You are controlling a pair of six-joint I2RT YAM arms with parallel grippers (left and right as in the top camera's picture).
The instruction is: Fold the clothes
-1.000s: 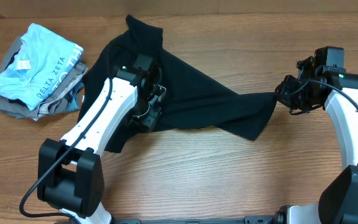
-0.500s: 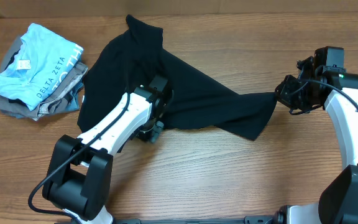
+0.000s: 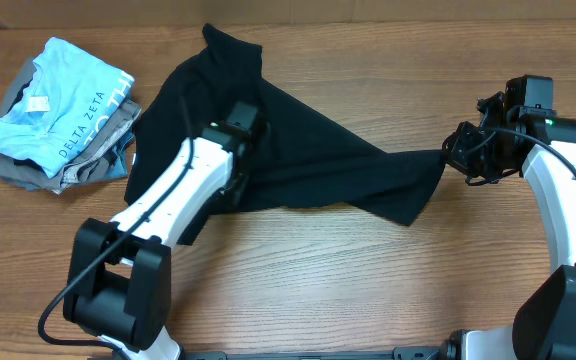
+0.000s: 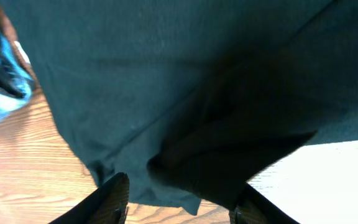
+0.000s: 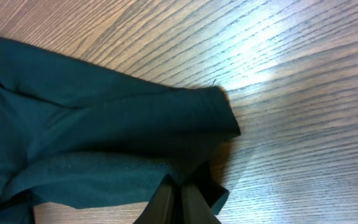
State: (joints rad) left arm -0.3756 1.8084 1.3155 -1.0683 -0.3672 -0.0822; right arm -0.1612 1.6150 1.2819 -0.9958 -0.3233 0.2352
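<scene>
Right pincer (image 5: 180, 194): pinched shut on black shirt (image 3: 308, 160) corner.
Left pincer (image 4: 182, 196): half open, above shirt.
Technique: grip near hem; hold right side taut.

Left arm (image 3: 168, 190): white link shells, black joints, black base, looping black cable. Right arm (image 3: 568, 205), right of black cloth (image 3: 308, 150): same, green LED at wrist.

Overhead even and bright. Glare streaks the table (image 5: 272, 68) in my right-wrist view. Left-wrist view soft, lower right blown white; black garment (image 4: 166, 74) swallows detail.
</scene>
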